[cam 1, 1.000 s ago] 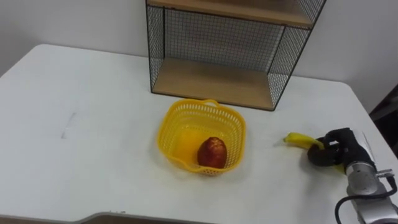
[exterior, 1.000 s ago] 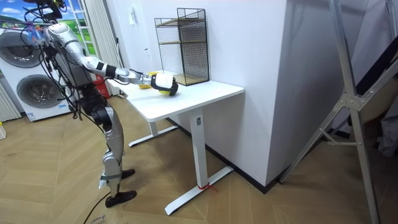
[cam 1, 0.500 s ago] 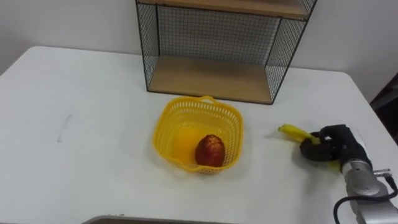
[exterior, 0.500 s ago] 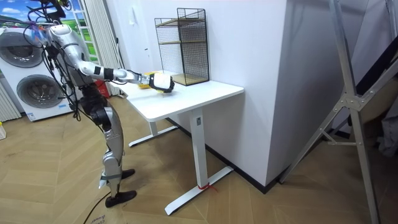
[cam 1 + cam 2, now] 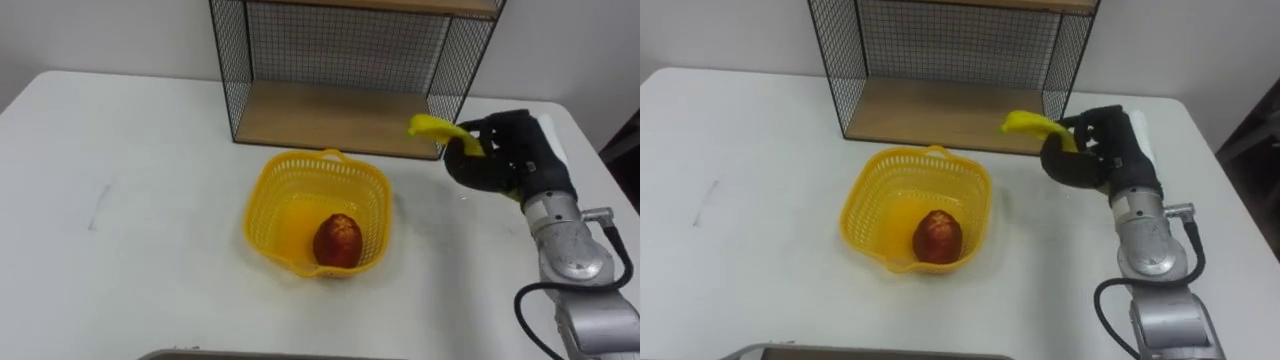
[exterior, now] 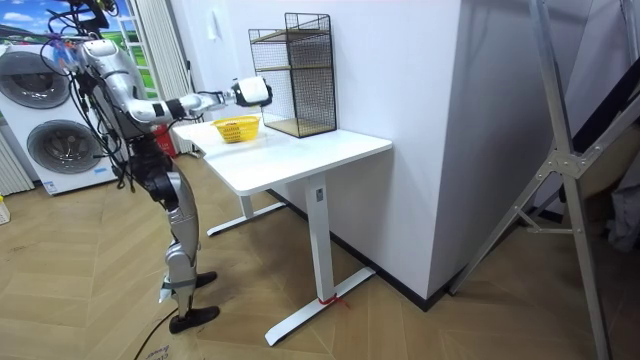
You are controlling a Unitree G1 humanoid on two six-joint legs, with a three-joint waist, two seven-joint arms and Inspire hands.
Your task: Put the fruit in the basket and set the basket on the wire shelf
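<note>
R hand [image 5: 500, 155], raised off the white table [image 5: 130, 200], has fingers curled tight round a yellow banana [image 5: 430, 126], tip poking toward 9 o'clock. The yellow mesh basket [image 5: 275, 185], at 8 o'clock from it, holds a red fruit [image 5: 338, 240], prob. an apple. At the basket's 12 o'clock stands the wire shelf [image 5: 335, 115].

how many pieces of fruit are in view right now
2. A red fruit lies in the yellow basket; a banana is held in the right hand, above the table, right of the basket. None looks hidden.
</note>
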